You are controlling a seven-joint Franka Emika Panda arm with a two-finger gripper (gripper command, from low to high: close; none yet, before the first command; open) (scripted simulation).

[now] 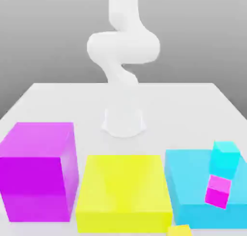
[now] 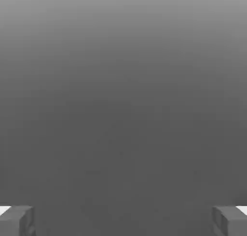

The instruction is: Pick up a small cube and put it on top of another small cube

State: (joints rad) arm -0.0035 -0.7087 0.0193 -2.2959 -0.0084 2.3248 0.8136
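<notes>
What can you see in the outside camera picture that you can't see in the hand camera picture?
The exterior view has the white arm, the table, a big magenta block, a big yellow block, a big cyan block, plus a small cyan cube, a small magenta cube and the small yellow cube. The hand view has the open tool, its fingers far apart over plain grey. The two views share no object.

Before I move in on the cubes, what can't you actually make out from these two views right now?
- Small bright-yellow cube: cut off by the exterior view's bottom edge.
- Small magenta cube and small cyan cube: whether they touch each other or the large cyan block, I cannot tell.
- Large cyan block: cut off by the exterior view's right edge.
</notes>
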